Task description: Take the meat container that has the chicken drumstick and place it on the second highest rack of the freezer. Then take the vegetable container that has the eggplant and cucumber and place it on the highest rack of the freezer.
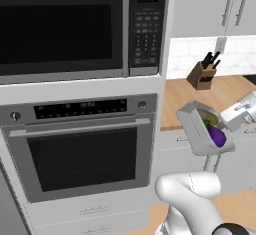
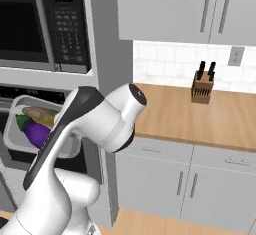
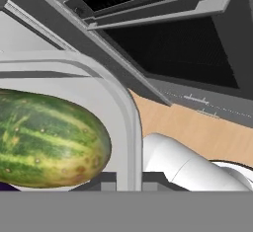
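Observation:
My gripper [image 1: 226, 124] is shut on the rim of the vegetable container [image 1: 192, 129], a pale grey tray held tilted in the air in front of the oven stack. Inside lie the dark purple eggplant [image 1: 217, 135] and the yellow-green cucumber [image 1: 209, 117]. From the right base view the container [image 2: 15, 124] shows to the left of my arm, with the eggplant [image 2: 34, 131] and cucumber [image 2: 37, 113] in it. In the hand view the cucumber [image 3: 49, 142] lies large beside the container's rim [image 3: 123, 102], which sits between my gripper's [image 3: 129, 181] tips. The freezer, its racks and the meat container with the chicken drumstick are out of view.
A black-glass wall oven [image 1: 82, 154] with a microwave [image 1: 65, 26] above it stands straight ahead. To the right runs a wooden counter [image 2: 200, 114] with a knife block [image 2: 202, 86], grey cabinets above and below. Wooden floor [image 3: 197, 132] lies beneath.

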Tool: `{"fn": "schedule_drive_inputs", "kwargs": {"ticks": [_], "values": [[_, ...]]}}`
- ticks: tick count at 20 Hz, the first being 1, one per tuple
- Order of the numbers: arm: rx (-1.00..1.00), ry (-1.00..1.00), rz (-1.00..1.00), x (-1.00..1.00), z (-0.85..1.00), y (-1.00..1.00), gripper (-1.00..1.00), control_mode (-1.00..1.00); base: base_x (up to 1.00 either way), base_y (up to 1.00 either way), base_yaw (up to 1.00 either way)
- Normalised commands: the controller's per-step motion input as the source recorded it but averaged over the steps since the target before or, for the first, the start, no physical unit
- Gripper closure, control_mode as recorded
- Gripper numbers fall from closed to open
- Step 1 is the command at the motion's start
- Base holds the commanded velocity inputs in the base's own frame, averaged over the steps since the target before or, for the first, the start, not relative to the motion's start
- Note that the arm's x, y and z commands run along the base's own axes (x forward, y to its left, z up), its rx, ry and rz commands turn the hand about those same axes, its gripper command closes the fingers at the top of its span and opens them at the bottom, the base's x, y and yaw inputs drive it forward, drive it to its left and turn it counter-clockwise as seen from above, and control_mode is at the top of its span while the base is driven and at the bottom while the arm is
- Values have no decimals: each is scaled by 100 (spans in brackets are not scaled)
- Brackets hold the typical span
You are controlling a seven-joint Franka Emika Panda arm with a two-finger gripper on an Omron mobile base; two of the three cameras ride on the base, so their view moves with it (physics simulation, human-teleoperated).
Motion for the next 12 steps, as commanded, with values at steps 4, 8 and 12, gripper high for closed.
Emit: {"fn": "schedule_drive_inputs", "kwargs": {"ticks": [4,8,12], "values": [[0,0,0,0,0,0,100,100,0,72,0],[0,0,0,0,0,0,100,100,0,81,0],[0,0,0,0,0,0,100,100,0,88,0]]}}
